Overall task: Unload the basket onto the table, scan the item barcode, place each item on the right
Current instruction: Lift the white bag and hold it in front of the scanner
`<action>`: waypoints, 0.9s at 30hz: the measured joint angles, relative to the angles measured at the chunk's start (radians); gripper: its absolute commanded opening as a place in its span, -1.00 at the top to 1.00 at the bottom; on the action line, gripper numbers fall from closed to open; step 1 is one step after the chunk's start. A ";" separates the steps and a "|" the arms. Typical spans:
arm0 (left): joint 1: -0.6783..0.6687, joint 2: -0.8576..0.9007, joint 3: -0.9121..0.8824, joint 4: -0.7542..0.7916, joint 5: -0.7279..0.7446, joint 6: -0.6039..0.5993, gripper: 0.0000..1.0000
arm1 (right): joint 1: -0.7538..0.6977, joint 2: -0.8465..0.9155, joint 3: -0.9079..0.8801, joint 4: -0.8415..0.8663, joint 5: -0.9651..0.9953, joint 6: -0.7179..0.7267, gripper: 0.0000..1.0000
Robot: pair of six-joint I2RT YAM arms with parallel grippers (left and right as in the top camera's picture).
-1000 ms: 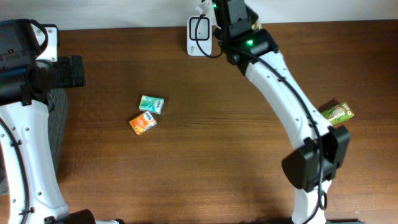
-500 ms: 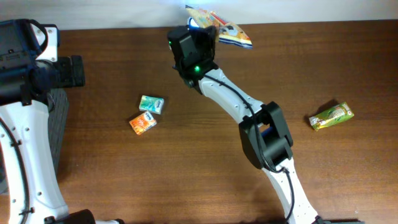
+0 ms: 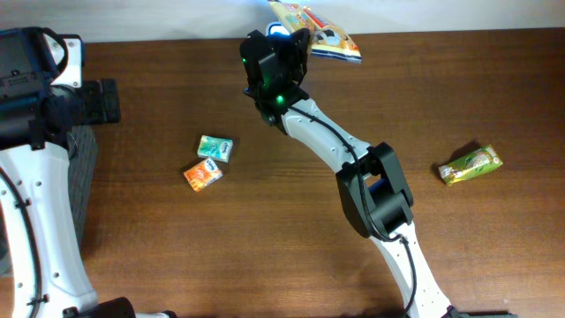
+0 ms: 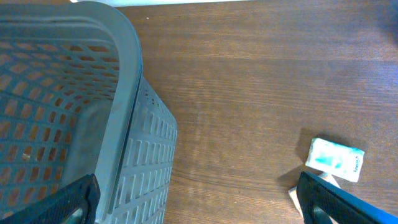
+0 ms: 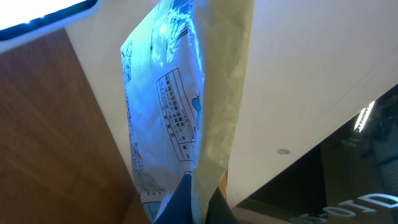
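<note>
My right gripper (image 3: 298, 40) is shut on the edge of a yellow and white snack packet (image 3: 316, 35) at the table's far edge. The packet hangs over the spot where a blue glow (image 3: 278, 29) shows. In the right wrist view the packet (image 5: 180, 106) rises from the shut gripper (image 5: 202, 208), its printed back lit blue, and a bright white scanner edge (image 5: 37, 12) sits at the upper left. My left gripper (image 4: 199, 205) is open, hovering between the grey basket (image 4: 118, 93) and a teal pack (image 4: 336, 160), with nothing in it.
A teal pack (image 3: 214, 147) and an orange pack (image 3: 202, 176) lie left of centre. At the right edge lies a green packet (image 3: 470, 164). The grey basket (image 3: 81, 150) stands at the left under the left arm.
The right arm has swung its elbow toward the middle and the packet now shows at the far edge; over the last half second it shifted slightly. The left arm has not moved.
</note>
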 measured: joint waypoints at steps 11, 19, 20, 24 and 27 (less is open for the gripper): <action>0.000 0.000 0.000 0.000 0.000 0.000 -0.98 | -0.019 0.072 0.000 0.020 -0.014 -0.025 0.92; 0.000 0.000 0.000 0.000 0.000 0.000 -0.98 | -0.028 0.074 0.000 0.033 -0.014 -0.033 0.92; 0.000 0.000 0.000 0.000 0.000 0.000 -0.98 | -0.028 0.074 0.000 0.034 -0.014 -0.033 0.92; 0.000 0.000 0.000 0.000 0.000 0.000 -0.98 | -0.027 0.074 0.000 0.035 -0.014 -0.034 0.92; 0.000 0.000 0.000 0.000 0.000 0.000 -0.99 | -0.026 0.074 0.000 0.035 -0.008 -0.035 0.92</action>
